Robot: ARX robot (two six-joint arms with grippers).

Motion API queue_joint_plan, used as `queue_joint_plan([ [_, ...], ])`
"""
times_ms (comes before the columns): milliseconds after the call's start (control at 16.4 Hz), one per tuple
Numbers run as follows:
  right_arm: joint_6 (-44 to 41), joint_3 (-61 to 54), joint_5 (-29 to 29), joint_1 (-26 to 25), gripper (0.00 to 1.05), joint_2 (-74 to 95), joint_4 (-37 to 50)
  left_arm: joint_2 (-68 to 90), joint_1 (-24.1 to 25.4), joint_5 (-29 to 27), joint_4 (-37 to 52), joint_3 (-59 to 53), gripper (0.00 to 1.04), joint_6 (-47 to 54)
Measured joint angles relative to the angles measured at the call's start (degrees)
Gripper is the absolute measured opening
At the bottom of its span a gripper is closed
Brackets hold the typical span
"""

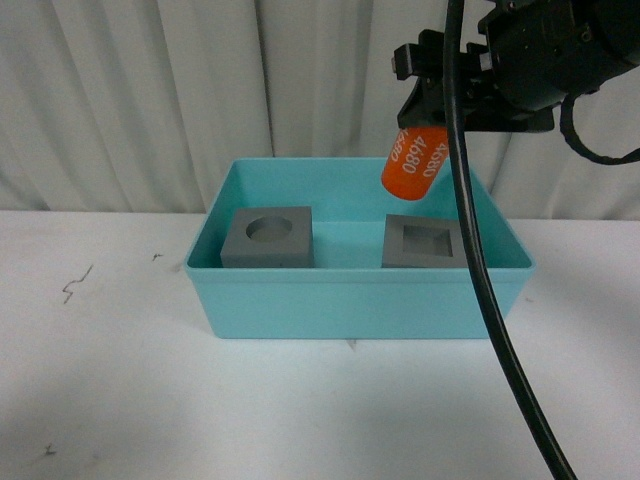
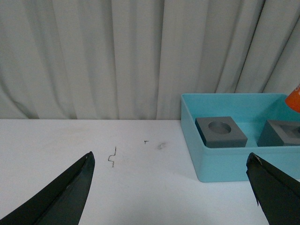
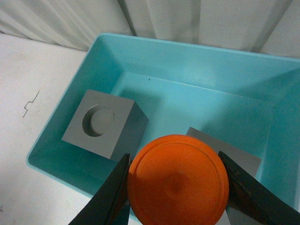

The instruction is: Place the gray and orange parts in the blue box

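my right gripper (image 1: pixel 428 128) is pinched on the orange cylinder (image 1: pixel 414 162), 1 finger (image 3: pixel 108 197) on each side of its round face, the white digits on its side facing the front camera. i hold it tilted in the air over the blue box (image 1: pixel 360 296), above the box's right half. straight beneath my right gripper sits the gray cube with the square recess (image 1: pixel 423 242), on the box floor; off to the left of it, well apart, the gray cube with the round recess (image 1: pixel 269 237) also rests inside the box. both cubes stand upright, recesses up. my left gripper (image 2: pixel 171 192) hangs spread wide over the white table (image 1: pixel 110 390), holding nothing, and the box lies ahead of it toward its right finger (image 2: pixel 276 190).
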Motion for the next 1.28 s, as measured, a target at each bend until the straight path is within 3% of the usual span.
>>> queue_joint_plan([
  [670, 1.7, 9.2, -2.4, 3.8, 0.47, 12.5, -1.3, 0.0, 0.0, 0.0, 0.0, 0.0, 0.98, 0.0],
  [1280, 0.5, 17.1, 0.0, 5.4, 0.47, 20.1, -5.9, 0.0, 0.0, 0.0, 0.0, 0.0, 0.98, 0.0],
])
